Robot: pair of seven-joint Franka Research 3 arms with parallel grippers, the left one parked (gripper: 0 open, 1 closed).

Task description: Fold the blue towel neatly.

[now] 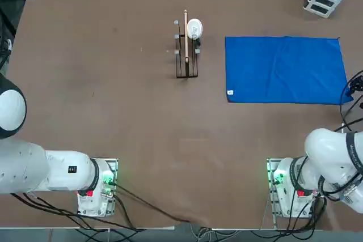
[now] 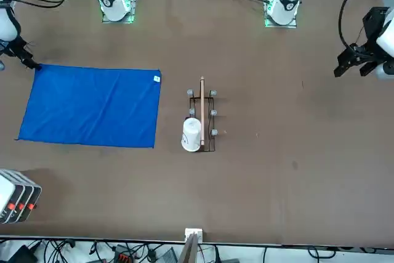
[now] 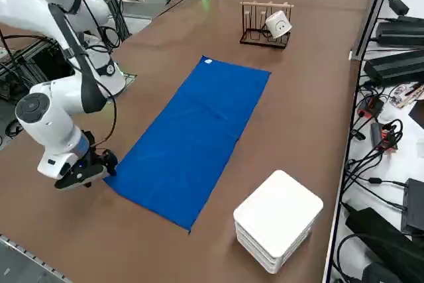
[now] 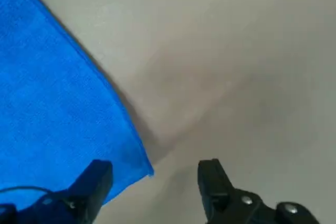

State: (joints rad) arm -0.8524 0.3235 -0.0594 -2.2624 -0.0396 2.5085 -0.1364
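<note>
The blue towel [image 1: 286, 71] lies spread flat on the brown table [image 1: 142, 134], on the robot's right side, its long edges running left to right; it is a single wide rectangle with faint creases across its surface, and a small white tag [image 1: 229, 92] sits at its near left corner.

The right gripper [image 3: 99, 167] is at the towel's near right corner, its two fingers standing well apart; in the right wrist view the tip of that corner shows in the gap between them, and one finger overlaps the blue cloth from that angle; whether either finger touches the fabric, I cannot tell. The right arm [image 3: 73, 91] reaches to that corner from the robot's side of the towel, with black cables looping along it.

To the left of the towel, apart from it, stands a small black wire rack [image 1: 187, 66] with a pale wooden bar [image 1: 186, 35] along its top; a white mug [image 3: 278, 24] sits tilted at the rack, on the side towards the towel and at the rack's far end; beyond the towel's far right part, apart from its edge, stands a white-topped stack [image 3: 278, 213].
</note>
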